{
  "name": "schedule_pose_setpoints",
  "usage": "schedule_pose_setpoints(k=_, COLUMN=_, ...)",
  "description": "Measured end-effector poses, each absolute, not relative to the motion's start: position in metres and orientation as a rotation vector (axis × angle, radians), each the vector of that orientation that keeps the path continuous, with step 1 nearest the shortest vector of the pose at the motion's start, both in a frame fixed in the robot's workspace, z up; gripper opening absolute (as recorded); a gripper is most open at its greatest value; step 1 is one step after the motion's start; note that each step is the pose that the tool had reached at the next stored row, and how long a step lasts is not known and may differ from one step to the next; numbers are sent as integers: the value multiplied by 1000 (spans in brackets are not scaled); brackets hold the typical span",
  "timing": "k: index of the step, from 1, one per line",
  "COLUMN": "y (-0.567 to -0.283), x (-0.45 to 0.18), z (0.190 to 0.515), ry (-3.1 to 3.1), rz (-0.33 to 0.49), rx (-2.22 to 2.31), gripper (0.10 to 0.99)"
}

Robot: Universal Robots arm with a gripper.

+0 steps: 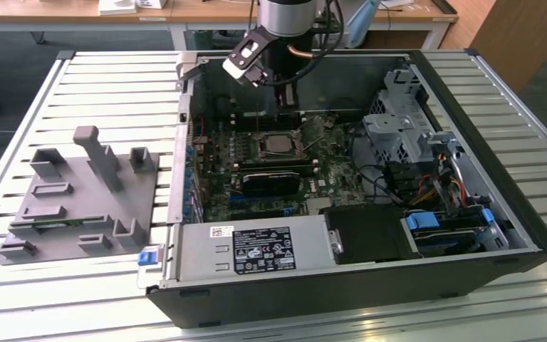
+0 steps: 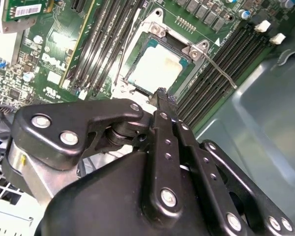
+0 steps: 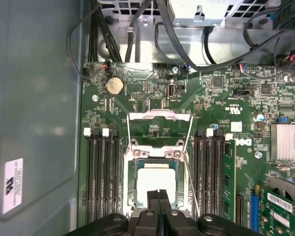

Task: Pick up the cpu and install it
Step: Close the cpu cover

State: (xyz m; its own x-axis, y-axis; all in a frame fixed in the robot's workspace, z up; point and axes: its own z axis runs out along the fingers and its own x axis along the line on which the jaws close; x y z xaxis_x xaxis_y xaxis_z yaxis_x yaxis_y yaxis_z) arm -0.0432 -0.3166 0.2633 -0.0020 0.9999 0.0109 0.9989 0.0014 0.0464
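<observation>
Evidently the cpu (image 3: 156, 179) lay seated in the open socket (image 3: 129, 189) of the motherboard (image 3: 152, 98) while the gripper (image 3: 158, 196), fingers (image 3: 152, 202) pinched together on nothing, hovered just over one edge, so any touch probably had to be light and square.

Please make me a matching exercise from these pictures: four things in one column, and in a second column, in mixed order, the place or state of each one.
Things
1. cpu
2. hand
3. grey holder
4. round battery

Places or states
A. on the slatted table, at the exterior view's left of the case
B. lying in the open socket
C. over the silver chip, fingers shut together
D. silver disc near the edge of the green board

Pairs: 1-B, 2-C, 3-A, 4-D
</observation>
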Motion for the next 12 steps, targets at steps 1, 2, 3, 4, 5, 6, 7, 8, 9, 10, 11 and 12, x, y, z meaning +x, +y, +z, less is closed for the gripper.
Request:
schedule_pose_setpoints(k=1, y=-317, x=-43, z=266, ry=2205, rz=63, rx=2201, gripper=106)
schedule_pose_setpoints(k=2, y=-317, x=-43, z=268, ry=2205, rz=63, rx=2201, gripper=106)
schedule_pose_setpoints(k=3, y=-317, x=-43, z=270, ry=2205, rz=63, rx=2201, gripper=106)
schedule_pose_setpoints(k=4, y=-317, x=-44, z=272, ry=2205, rz=63, rx=2201, gripper=106)
schedule_pose_setpoints(k=5, y=-317, x=-44, z=275, ry=2205, rz=63, rx=2201, gripper=106)
schedule_pose_setpoints(k=6, y=-317, x=-44, z=278, ry=2205, rz=63, rx=2201, gripper=106)
schedule_pose_setpoints(k=7, y=-317, x=-44, z=280, ry=2205, rz=63, rx=2201, gripper=106)
schedule_pose_setpoints(k=8, y=-317, x=-44, z=281, ry=2205, rz=63, rx=2201, gripper=106)
schedule_pose_setpoints(k=9, y=-317, x=-44, z=283, ry=2205, rz=63, rx=2201, gripper=106)
schedule_pose_setpoints(k=10, y=-317, x=-44, z=284, ry=2205, rz=63, rx=2201, gripper=106)
schedule_pose_setpoints(k=11, y=-317, x=-44, z=284, ry=2205, rz=63, rx=2201, gripper=106)
schedule_pose_setpoints(k=12, y=-319, x=-44, z=284, ry=2205, rz=63, rx=2201, gripper=106)
